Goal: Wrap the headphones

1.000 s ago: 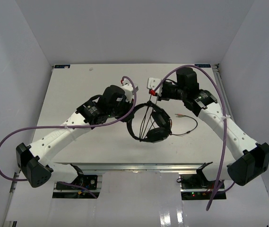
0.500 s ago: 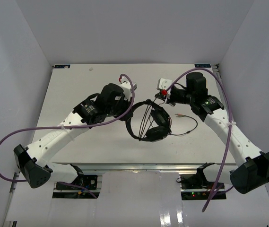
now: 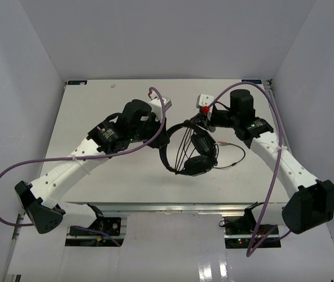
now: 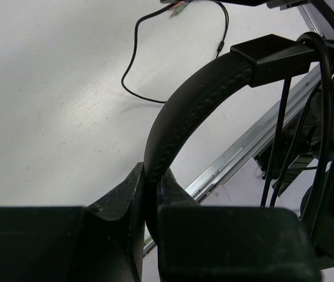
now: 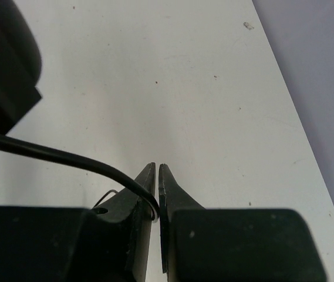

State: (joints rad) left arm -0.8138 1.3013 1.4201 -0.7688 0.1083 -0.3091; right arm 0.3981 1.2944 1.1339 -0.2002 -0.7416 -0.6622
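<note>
Fingers (image 5: 145,189) around cord (image 5: 67,155), remainder off-frame.

The headphones (image 3: 197,164) are finished in matt black; their headband (image 4: 196,100) is covered in a grained, stitched, leather-like skin, and the cord (image 5: 67,157) is sheathed in smooth, faintly shiny rubber or plastic. The left gripper (image 4: 151,179) is moulded in dull black plastic, finely scratched. The table (image 4: 55,106) is surfaced matt white, lightly speckled and scuffed.
</note>
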